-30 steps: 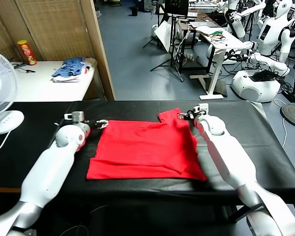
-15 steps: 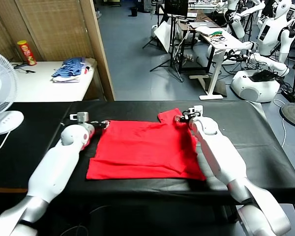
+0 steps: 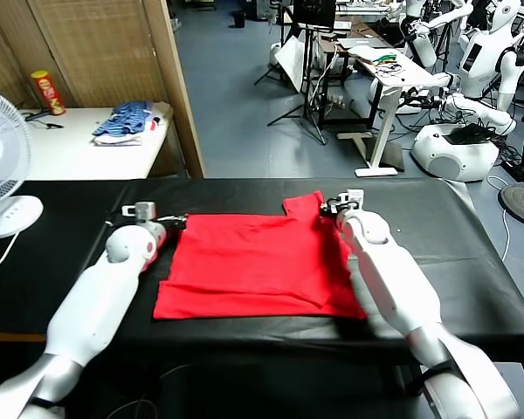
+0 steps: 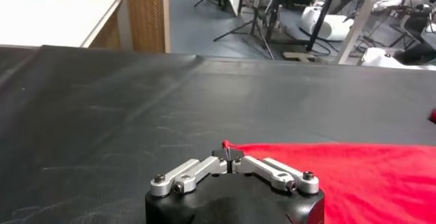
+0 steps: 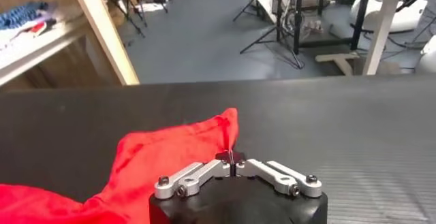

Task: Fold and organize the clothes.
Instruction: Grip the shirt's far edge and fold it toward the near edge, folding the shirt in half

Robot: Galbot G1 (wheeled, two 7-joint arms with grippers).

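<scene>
The left gripper [image 3: 176, 222] is pinching shut on the far left corner of the red T-shirt [image 3: 253, 266], a tip of red cloth showing between its closed fingers [image 4: 204, 169]. The right gripper [image 3: 330, 208] is clamping shut on the shirt's raised far right corner, where the fabric is bunching up beside its fingers [image 5: 197, 173]. The shirt is lying spread across the middle of the black table [image 3: 472, 253], its near hem lying close to the table's near edge.
</scene>
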